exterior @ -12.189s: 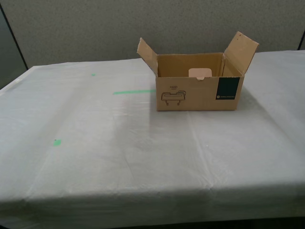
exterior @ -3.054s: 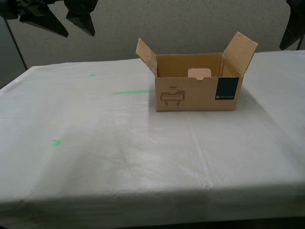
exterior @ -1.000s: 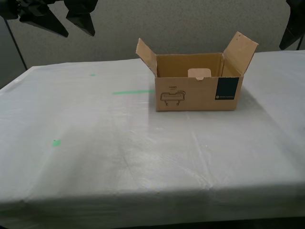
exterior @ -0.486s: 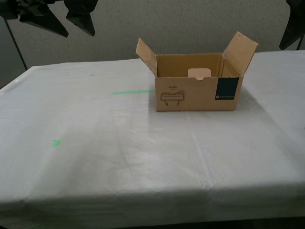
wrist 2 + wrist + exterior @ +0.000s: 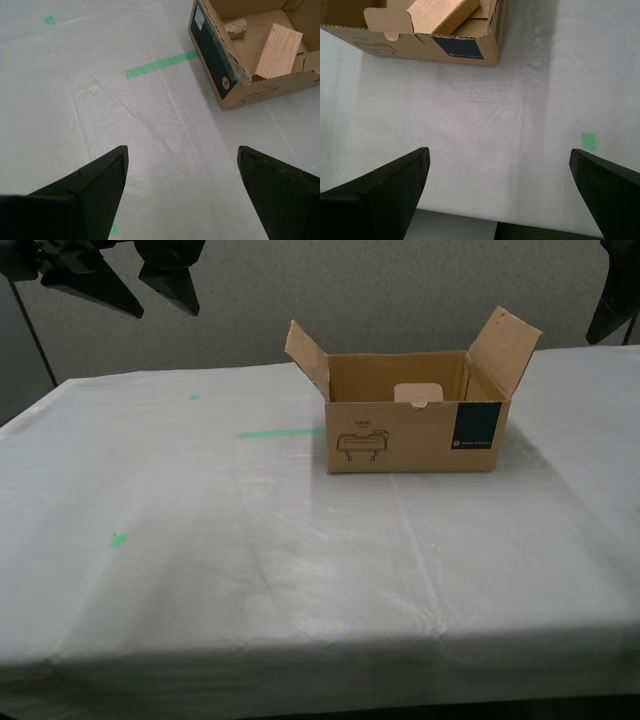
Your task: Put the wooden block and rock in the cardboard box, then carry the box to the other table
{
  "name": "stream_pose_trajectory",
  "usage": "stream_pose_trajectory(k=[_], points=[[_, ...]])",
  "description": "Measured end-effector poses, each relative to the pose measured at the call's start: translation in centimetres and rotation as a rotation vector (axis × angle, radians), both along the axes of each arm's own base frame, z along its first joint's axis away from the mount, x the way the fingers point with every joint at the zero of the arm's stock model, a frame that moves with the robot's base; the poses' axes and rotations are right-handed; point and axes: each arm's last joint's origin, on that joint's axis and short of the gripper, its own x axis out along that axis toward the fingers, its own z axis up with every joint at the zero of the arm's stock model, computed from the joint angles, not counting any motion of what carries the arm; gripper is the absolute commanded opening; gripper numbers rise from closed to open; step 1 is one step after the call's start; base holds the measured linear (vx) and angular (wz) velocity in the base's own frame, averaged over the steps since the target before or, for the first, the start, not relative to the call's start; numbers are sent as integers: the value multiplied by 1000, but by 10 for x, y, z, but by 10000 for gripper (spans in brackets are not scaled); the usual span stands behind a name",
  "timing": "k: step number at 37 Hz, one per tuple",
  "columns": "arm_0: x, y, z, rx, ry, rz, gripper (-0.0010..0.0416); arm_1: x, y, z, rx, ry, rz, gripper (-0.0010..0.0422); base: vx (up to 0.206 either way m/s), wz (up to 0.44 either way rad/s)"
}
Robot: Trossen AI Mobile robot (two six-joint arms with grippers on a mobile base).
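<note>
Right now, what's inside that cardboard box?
Inside the cardboard box lie a wooden block, leaning tilted, and a small rock near one corner. The box floor under the block is covered, so I cannot tell whether anything is there.

Cardboard box front: small line drawing with tiny print above it, too small to read. Dark green label has a small white logo and line of text, illegible.

Lab or office test space — grey partition wall, cloth-draped table
</note>
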Motion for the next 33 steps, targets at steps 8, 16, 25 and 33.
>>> stream_pose_trajectory(k=[8, 16, 25, 33], points=[[0, 0, 0, 0, 0, 0, 389, 0, 0, 0, 0, 0, 0, 295, 0, 0], [0, 0, 0, 0, 0, 0, 390, 0, 0, 0, 0, 0, 0, 295, 0, 0], [0, 0, 0, 0, 0, 0, 390, 0, 0, 0, 0, 0, 0, 295, 0, 0], [0, 0, 0, 0, 0, 0, 390, 0, 0, 0, 0, 0, 0, 295, 0, 0]])
